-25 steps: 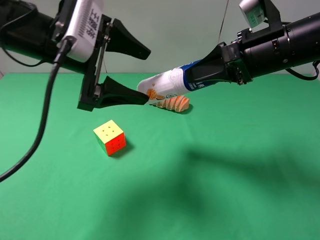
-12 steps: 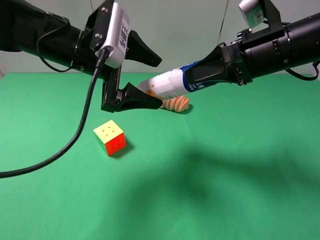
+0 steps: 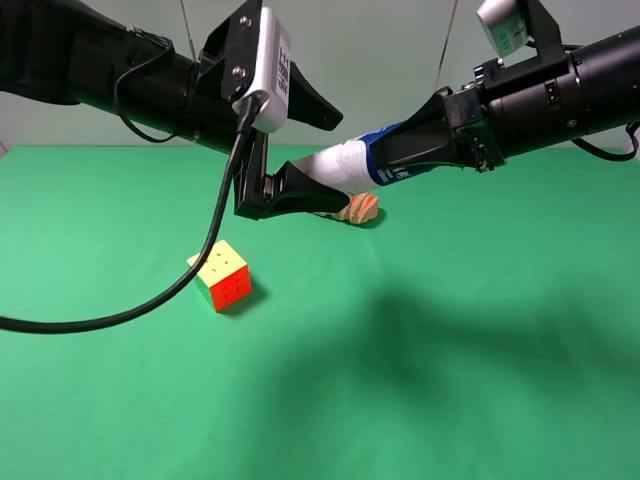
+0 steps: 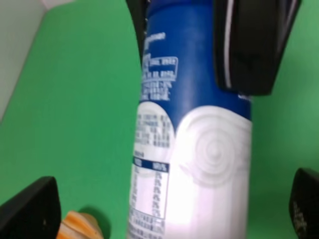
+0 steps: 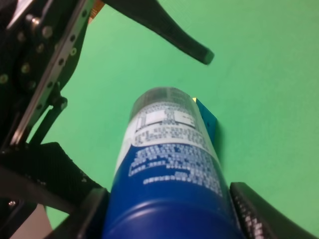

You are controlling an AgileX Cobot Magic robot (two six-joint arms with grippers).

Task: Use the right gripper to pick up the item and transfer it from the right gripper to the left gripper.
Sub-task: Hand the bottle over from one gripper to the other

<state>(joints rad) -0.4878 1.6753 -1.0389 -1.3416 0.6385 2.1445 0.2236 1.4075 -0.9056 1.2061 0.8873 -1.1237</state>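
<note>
The item, a white bottle with a blue upper label (image 3: 352, 162), is held tilted above the green table. My right gripper (image 3: 388, 153) is shut on its blue end. My left gripper (image 3: 335, 158) is open, with one finger above and one below the bottle's white end, not touching it. In the left wrist view the bottle (image 4: 192, 149) fills the middle, with my left fingers (image 4: 30, 209) at both sides and a right finger (image 4: 249, 45) on the blue part. In the right wrist view the bottle (image 5: 169, 164) points at the open left fingers (image 5: 169, 30).
A ridged orange bread-like roll (image 3: 362, 208) lies on the table just behind and under the bottle. A colourful puzzle cube (image 3: 220, 275) stands to the lower left. A loose black cable (image 3: 150, 305) hangs from the left arm over the table's left side.
My left gripper has moved right, still open, so its fingers now straddle the bottle's white end. The right gripper and the bottle have stayed put.
</note>
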